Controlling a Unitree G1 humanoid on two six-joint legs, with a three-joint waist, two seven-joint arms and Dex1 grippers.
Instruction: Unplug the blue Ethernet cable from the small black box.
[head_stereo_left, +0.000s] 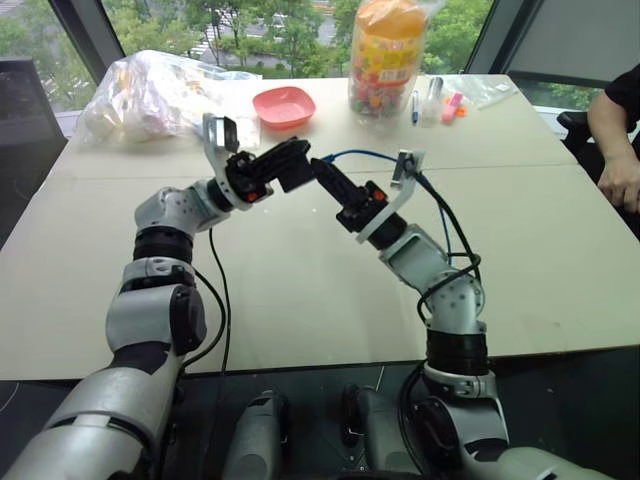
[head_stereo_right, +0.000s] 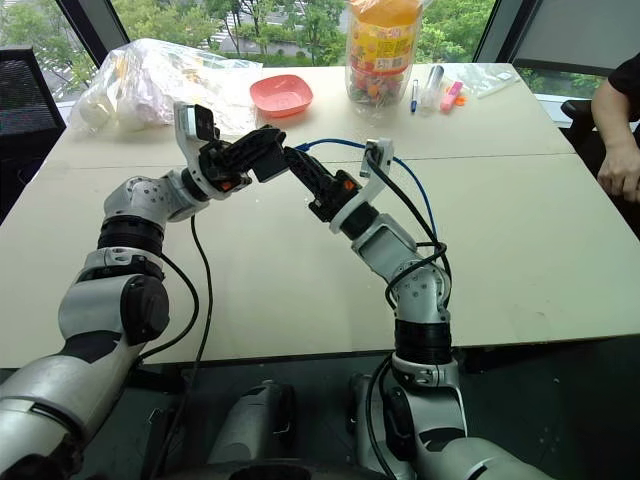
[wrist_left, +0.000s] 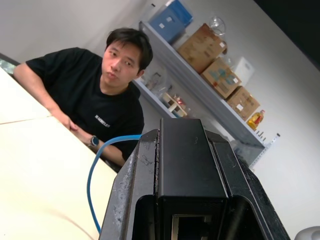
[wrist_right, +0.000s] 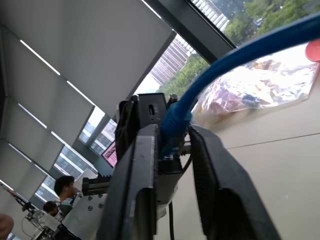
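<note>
- Black fingers of the left gripper (head_stereo_left: 290, 165): clamped on the small black box (wrist_left: 192, 170), raised over the table (head_stereo_left: 300, 290), frame centre.
- Right gripper (head_stereo_right: 300, 165): pinched on the blue Ethernet cable (wrist_right: 175, 122) at its plug, still seated in the box.
- Cable arcs rightward from the box.
- Person (wrist_left: 95, 95): seated behind.

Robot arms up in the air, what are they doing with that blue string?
The robot holds a small flat black box up over the beige table in its left gripper. Its right gripper is shut on the thin blue Ethernet cable right at the plug, which still sits in the box. The cable hasn't been pulled out yet. A person in a black shirt sits watching.
</note>
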